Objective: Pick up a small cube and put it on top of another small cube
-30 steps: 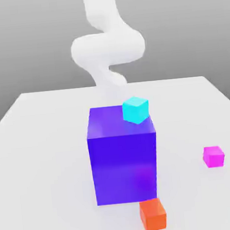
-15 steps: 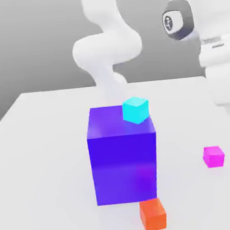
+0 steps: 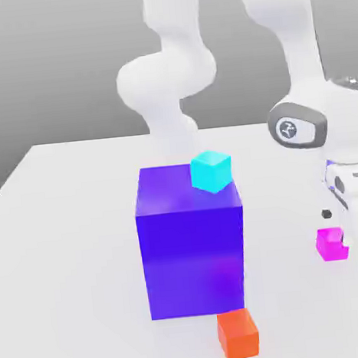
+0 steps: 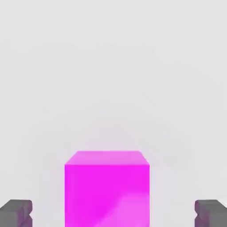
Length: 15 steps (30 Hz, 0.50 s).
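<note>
My pincer (image 4: 113, 215) spread wide, holding nothing, straddling magenta cube (image 4: 107, 188) on tabletop (image 3: 73, 246) at exterior view's right. Keep cube centred, sink lower, close evenly on flat sides.

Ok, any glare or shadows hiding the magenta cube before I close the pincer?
Hand view: the magenta cube is evenly lit, with a pale sheen low on its facing side and a faint pink glow on the table; both fingertips stand apart from it. Exterior view: the cube is partly covered by the pincer, not by shadow.
</note>
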Motion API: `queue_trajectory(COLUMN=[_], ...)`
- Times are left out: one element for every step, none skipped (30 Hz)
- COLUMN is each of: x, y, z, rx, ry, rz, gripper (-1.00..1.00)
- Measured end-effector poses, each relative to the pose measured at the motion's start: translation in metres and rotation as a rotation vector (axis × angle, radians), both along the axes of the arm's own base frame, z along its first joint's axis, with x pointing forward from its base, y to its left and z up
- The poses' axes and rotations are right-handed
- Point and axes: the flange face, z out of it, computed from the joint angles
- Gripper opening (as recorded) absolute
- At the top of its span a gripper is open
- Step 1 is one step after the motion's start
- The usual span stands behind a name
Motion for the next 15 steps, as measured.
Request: queue_trajectory(x=[-0.001,-0.001,-0.001,-0.001,-0.001,-0.001,-0.001,-0.001,0.0,0.0,0.0,0.0,0.0,0.0,0.004], y=[-0.001,-0.001,-0.001,-0.001,-0.001,-0.001,-0.001,-0.001,0.0,0.0,0.0,0.0,0.0,0.0,0.002], z=[-0.008,-0.008,-0.008,-0.008,-0.008,-0.008,-0.012,-0.009,-0.002,0.006,0.015,0.025,0.034,0.044,0.05], rx=[0.0,0.0,0.0,0.0,-0.001,-0.001,-0.001,-0.001,-0.001,-0.002,-0.002,-0.002,-0.002,-0.002,-0.002], ry=[0.001,0.001,0.001,0.001,0.002,0.002,0.003,0.002,0.0,-0.001,-0.001,-0.002,-0.001,0.0,0.0], rz=[0.0,0.0,0.0,-0.001,-0.001,-0.001,0.0,0.0,0.001,0.001,0.001,0.001,0.001,0.0,-0.006], gripper=[-1.0,-1.0,-1.0,-1.0,-1.0,-1.0,-1.0,-1.0,-1.0,-1.0,-1.0,-1.0,-1.0,-1.0,-1.0])
